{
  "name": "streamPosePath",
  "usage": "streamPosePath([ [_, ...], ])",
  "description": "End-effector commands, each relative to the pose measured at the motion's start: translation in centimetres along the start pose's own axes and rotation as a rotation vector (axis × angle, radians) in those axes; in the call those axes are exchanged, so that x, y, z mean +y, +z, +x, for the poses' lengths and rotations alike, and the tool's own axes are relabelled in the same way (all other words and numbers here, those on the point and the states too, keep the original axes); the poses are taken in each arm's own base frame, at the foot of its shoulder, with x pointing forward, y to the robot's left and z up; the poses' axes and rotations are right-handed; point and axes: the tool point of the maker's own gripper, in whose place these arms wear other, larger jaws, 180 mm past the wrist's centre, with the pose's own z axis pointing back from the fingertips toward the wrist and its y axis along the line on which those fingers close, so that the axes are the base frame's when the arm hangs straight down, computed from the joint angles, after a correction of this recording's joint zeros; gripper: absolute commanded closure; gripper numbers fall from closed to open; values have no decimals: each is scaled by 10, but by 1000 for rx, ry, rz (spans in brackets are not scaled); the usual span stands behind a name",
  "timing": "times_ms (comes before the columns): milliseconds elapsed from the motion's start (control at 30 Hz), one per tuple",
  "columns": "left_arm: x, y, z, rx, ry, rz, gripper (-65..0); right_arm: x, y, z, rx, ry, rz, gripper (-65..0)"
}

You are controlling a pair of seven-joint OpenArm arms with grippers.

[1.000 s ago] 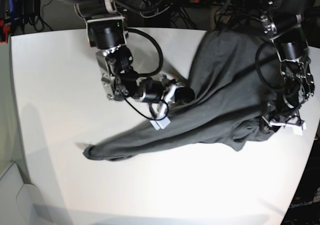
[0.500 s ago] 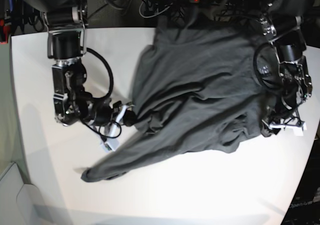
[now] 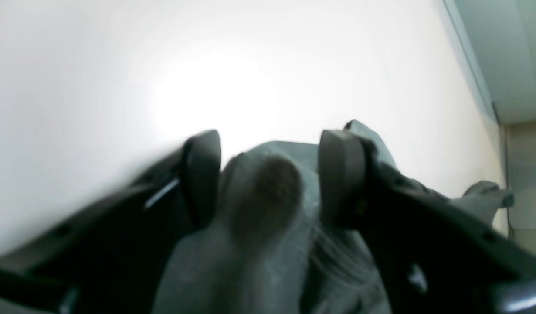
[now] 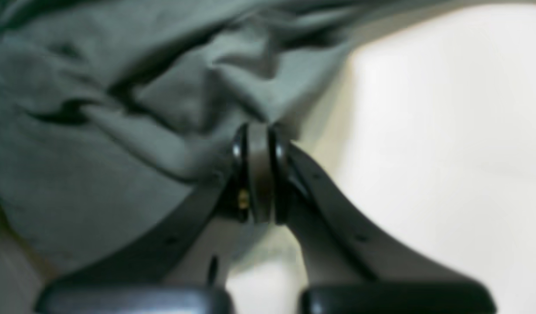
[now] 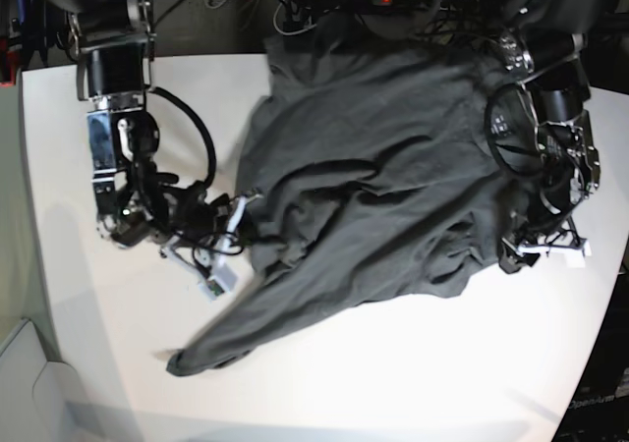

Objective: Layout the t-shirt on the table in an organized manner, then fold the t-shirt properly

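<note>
Charcoal cotton fills most of what I see: the t-shirt (image 5: 383, 187) lies rumpled across the white table (image 5: 393, 383), which I will use as my landmark throughout. Nearest the table's front edge, one long tail of the shirt trails out to a point, creased and doubled on itself.

A little farther in from that edge, on the base view's left, my right gripper (image 5: 239, 228) has its jaws pressed together on a pinch of the shirt's side edge; the right wrist view shows a thin band of cloth sandwiched between the closed fingers (image 4: 239, 170), with folds bunching just behind them. At about the same depth on the opposite side of the table, my left gripper (image 5: 543, 246) sits at the shirt's other edge. In the left wrist view its pads (image 3: 202, 174) stand apart with a thick roll of fabric between them, so I judge it is clamped on a bunched wad instead of a single layer, though the blur keeps me from being sure how firm that hold is.

Toward the table's far edge the shirt body spreads wider but is ridged with diagonal wrinkles, so the layout step looks unfinished.

My worry from here is that pulling the two grips apart could slip the loose roll out of the left jaws, or drag the far hem off the table's back edge. The trailing tail could also stay folded under.
</note>
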Motion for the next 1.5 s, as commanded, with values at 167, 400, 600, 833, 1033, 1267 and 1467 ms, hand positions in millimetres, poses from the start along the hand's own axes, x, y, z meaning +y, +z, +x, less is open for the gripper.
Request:
streamPosePath([
  [167, -5, 1, 16, -20, -17, -5, -352, 61, -18, 11, 12, 208, 16, 0],
  [400, -6, 1, 16, -20, -17, -7, -352, 73, -41, -10, 141, 459, -196, 0],
  [600, -3, 3, 16, 1, -14, -3, -351, 80, -42, -5, 151, 605, -356, 0],
  [833, -21, 26, 64, -55, -59, -45, -351, 100, -35, 4, 128, 719, -286, -49],
  [1033, -32, 49, 80, -57, -112, -61, -351, 123, -22, 7, 85, 790, -223, -182],
  [1267, -83, 57, 44, -1, -174, -153, -351, 119, -1, 18, 44, 836, -225, -226],
  [1467, -115, 44, -19, 96, -179, -213, -351, 64, 20, 30, 33, 689, -353, -229],
])
